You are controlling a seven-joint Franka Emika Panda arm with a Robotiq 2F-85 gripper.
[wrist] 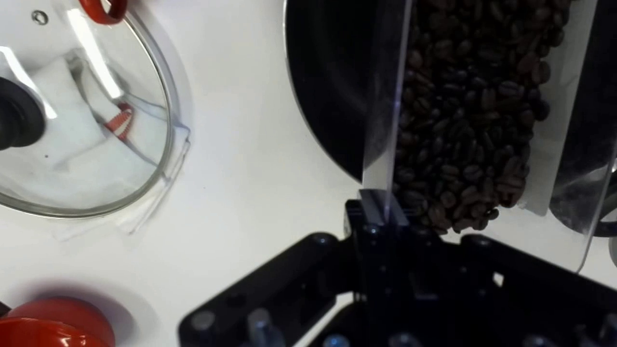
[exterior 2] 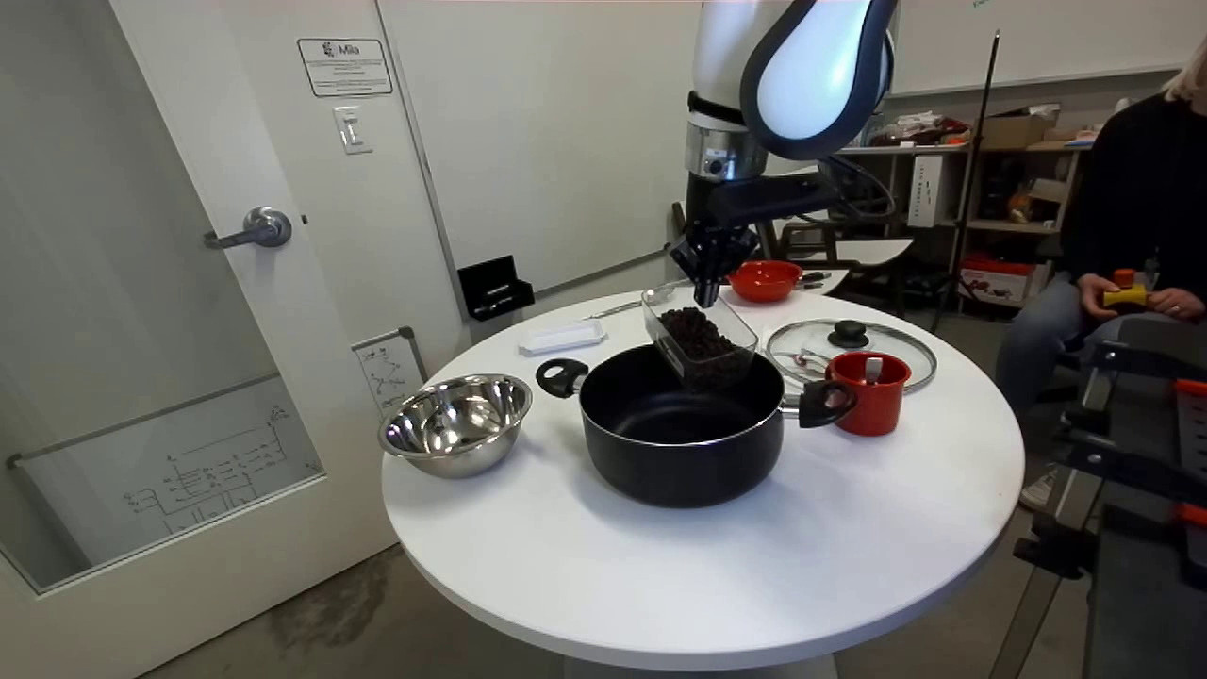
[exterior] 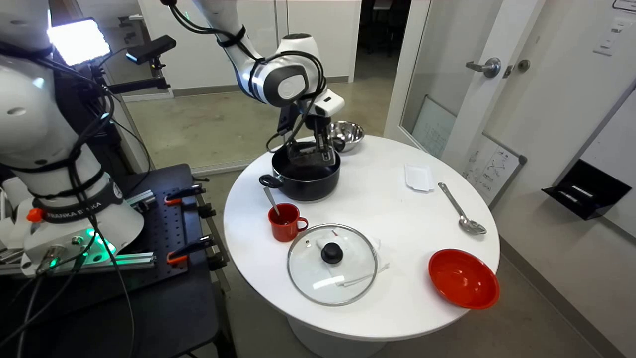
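- Claw [exterior 2: 706,288]: pinching one wall of the clear box [wrist: 381,159], close to one end. Single claw, so nearest by default.
- Clear box: hangs below the claw; in the wrist view it runs up and right from the grip. Long axis looks to follow the pinched wall. Exact tilt, can't tell.
- Coffee beans [wrist: 462,120]: inside the box, bunched toward the pinched wall; strip of bare floor shows along the opposite side.
- Black pot [exterior 2: 684,469]: key relation, box sits over its open mouth in both exterior views. Touching the rim or not, can't tell.
- Handles [exterior 2: 828,404]: two, sticking out on opposite sides of the pot.
- Red mug [exterior: 284,230]: just beside one handle, so that side looks tight.
- Steel bowl [exterior 2: 471,459]: near the opposite handle, by the edge of the table [exterior 2: 698,594].
- Glass lid [exterior: 332,253]: lying flat past the mug, near it.
- White tray [exterior: 419,177]: apart from the pot; looks like the roomier side.
- Big spoon [exterior: 462,215], red bowl [exterior: 464,279]: well apart from the pot.
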